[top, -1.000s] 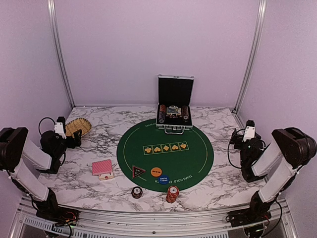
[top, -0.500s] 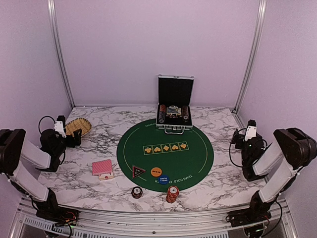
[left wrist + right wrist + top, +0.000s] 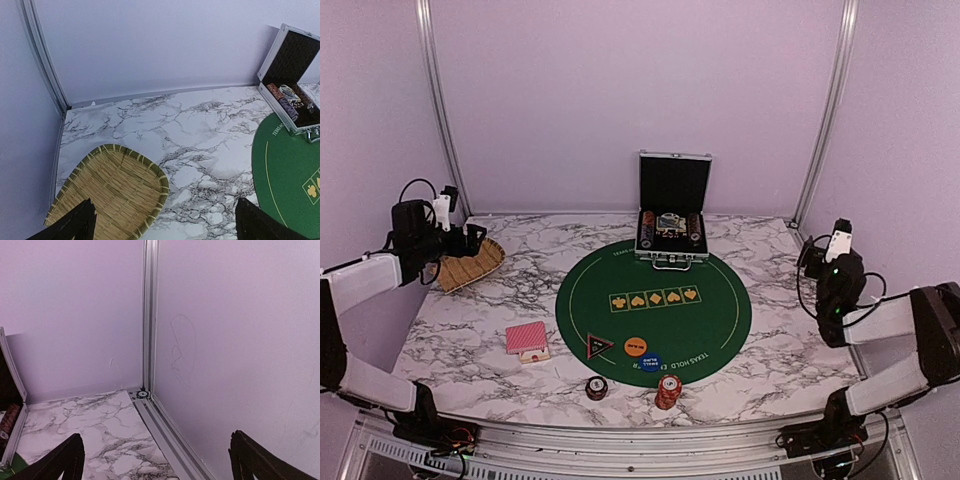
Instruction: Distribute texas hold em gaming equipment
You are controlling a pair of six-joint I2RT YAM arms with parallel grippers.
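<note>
The red-backed cards (image 3: 527,340) lie on the marble left of the green mat (image 3: 653,297). A dark triangular token (image 3: 600,347), an orange disc (image 3: 636,346) and a blue disc (image 3: 649,362) sit on the mat's near edge. In front of the mat stand a dark chip stack (image 3: 597,388) and a red-and-white chip stack (image 3: 667,391). More chips (image 3: 282,100) fill the open case (image 3: 672,215). My left gripper (image 3: 472,238) (image 3: 165,225) hangs open and empty over the basket. My right gripper (image 3: 809,256) (image 3: 157,460) is open and empty, facing the back right corner.
The woven straw basket (image 3: 470,262) (image 3: 115,190) lies at the far left. The metal case stands open at the mat's far edge, its side (image 3: 7,390) at the left of the right wrist view. Purple walls with aluminium posts (image 3: 149,315) close in the table.
Both arms have lifted. The left gripper rose and swung back over the basket; the right gripper rose and turned toward the back right corner. Both stayed open.
</note>
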